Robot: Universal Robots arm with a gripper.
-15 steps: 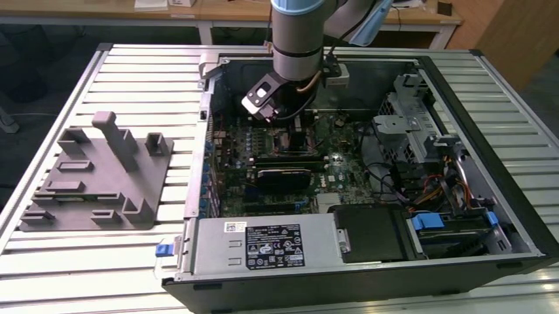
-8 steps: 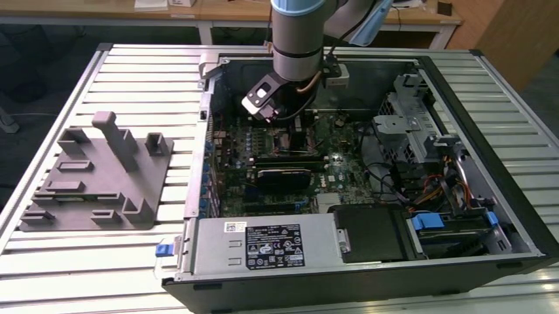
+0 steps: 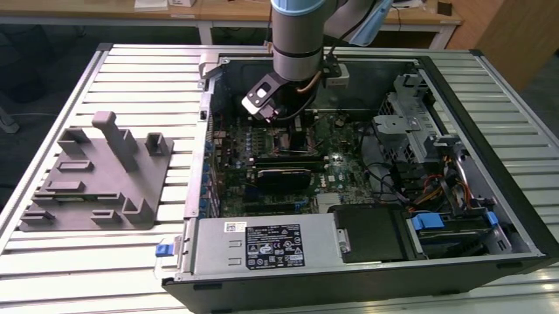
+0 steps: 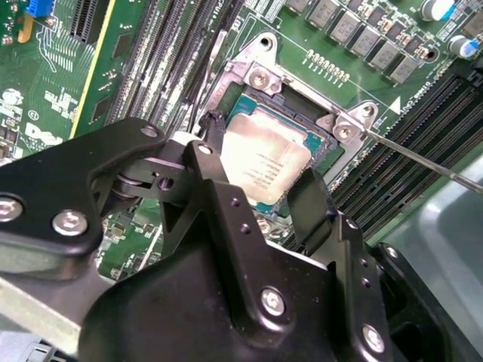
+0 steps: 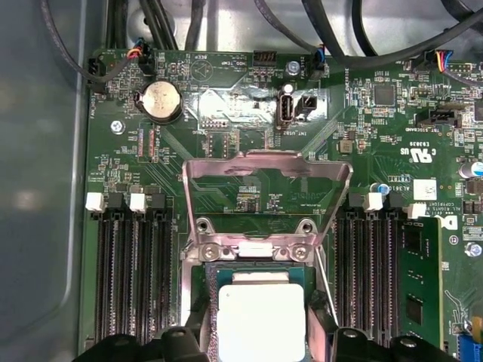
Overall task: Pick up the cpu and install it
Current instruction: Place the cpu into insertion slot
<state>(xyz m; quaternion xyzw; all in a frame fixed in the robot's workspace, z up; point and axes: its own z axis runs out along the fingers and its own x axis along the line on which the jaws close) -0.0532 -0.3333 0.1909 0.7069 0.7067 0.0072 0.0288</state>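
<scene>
The cpu point(image 4: 266, 160), a small square chip with a silvery-beige top, lies level in the motherboard socket point(image 4: 249, 105), inside its metal frame. In the first wrist view the cpu point(image 5: 261, 318) sits just below the raised socket load plate point(image 5: 268, 194). My gripper point(image 4: 264, 164) is down over the socket, its two black fingers point(image 4: 213, 136) apart on either side of the chip. In the exterior view the gripper point(image 3: 284, 127) reaches into the open computer case point(image 3: 489, 118) above the board.
A grey plastic holder point(image 3: 96, 176) with upright posts stands on the slatted table at the exterior view's left. Memory slots point(image 5: 128, 279) flank the socket on both sides. The thin socket lever point(image 4: 423, 160) sticks out beside it. Cables point(image 5: 302, 30) run along the board's edge.
</scene>
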